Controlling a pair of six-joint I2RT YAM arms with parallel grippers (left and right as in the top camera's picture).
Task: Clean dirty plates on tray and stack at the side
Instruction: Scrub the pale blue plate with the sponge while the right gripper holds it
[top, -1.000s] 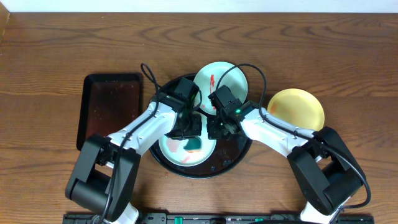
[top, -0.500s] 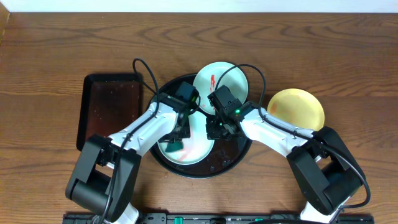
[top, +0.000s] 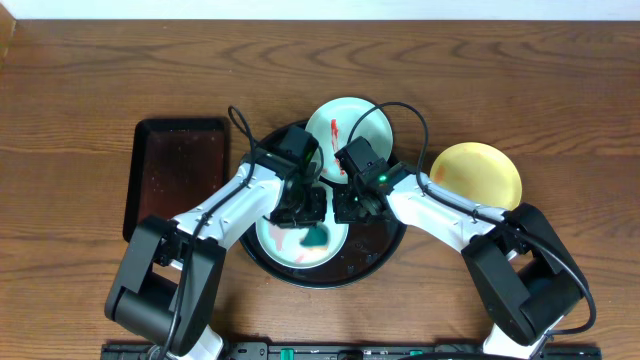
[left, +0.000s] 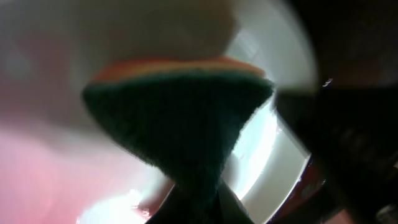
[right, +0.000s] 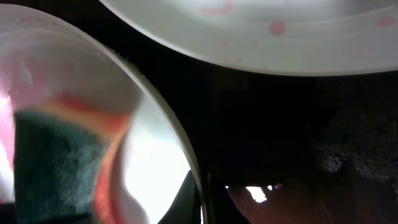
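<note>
The round black tray (top: 375, 236) holds two mint-cyan plates. The front plate (top: 285, 243) has smeared red sauce. My left gripper (top: 305, 212) is shut on a green and orange sponge (top: 318, 237) and presses it on this plate. The sponge is in the middle of the left wrist view (left: 180, 118). My right gripper (top: 343, 212) is shut on the front plate's right rim (right: 186, 155). The back plate (top: 352, 125), streaked red, leans on the tray's far rim. The yellow plate (top: 476, 175) with an orange smear lies on the table to the right.
A smaller rectangular black tray (top: 180, 175) lies left of the round tray. Both arms meet over the round tray's middle. Cables loop above the back plate. Bare wood table lies all around.
The left gripper swept the sponge to the plate's left side, then back to its right side. The right gripper stayed on the rim.
</note>
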